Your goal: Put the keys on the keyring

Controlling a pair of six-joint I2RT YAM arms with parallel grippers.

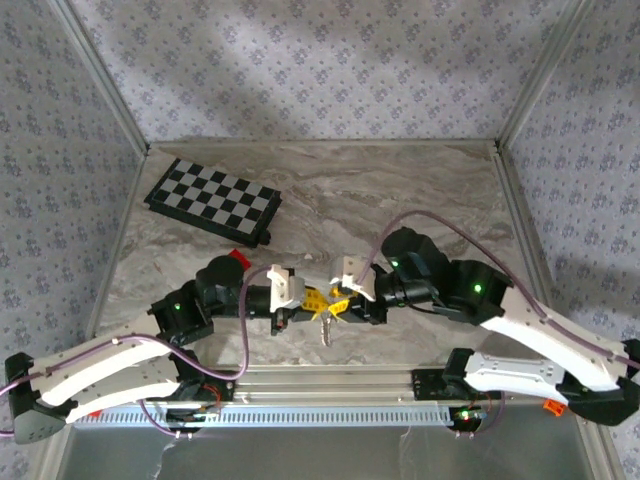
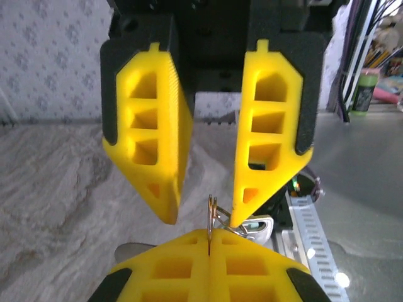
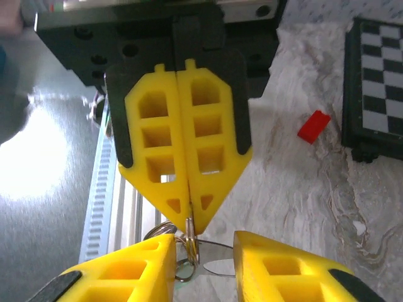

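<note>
My left gripper (image 2: 210,236) is shut on the keyring (image 2: 211,211), a thin silvery wire loop clamped edge-on between its yellow fingertips. A second wire loop and the key (image 2: 259,225), with its pale mint-green head, hang off the ring just to the right. My right gripper (image 2: 203,217) faces the left one, open, its fingers straddling the ring and one fingertip (image 2: 238,211) against the wire. In the right wrist view the left gripper (image 3: 191,225) pinches the keyring (image 3: 195,248) between the open right gripper (image 3: 204,244). From above, both grippers meet at the table's front middle with the key (image 1: 326,328) dangling below.
A folded chessboard (image 1: 213,202) lies at the back left, also seen as the chessboard (image 3: 378,82). A small red block (image 1: 238,258) sits beside the left arm's wrist. The slotted aluminium rail (image 1: 330,385) runs along the near edge just under the grippers.
</note>
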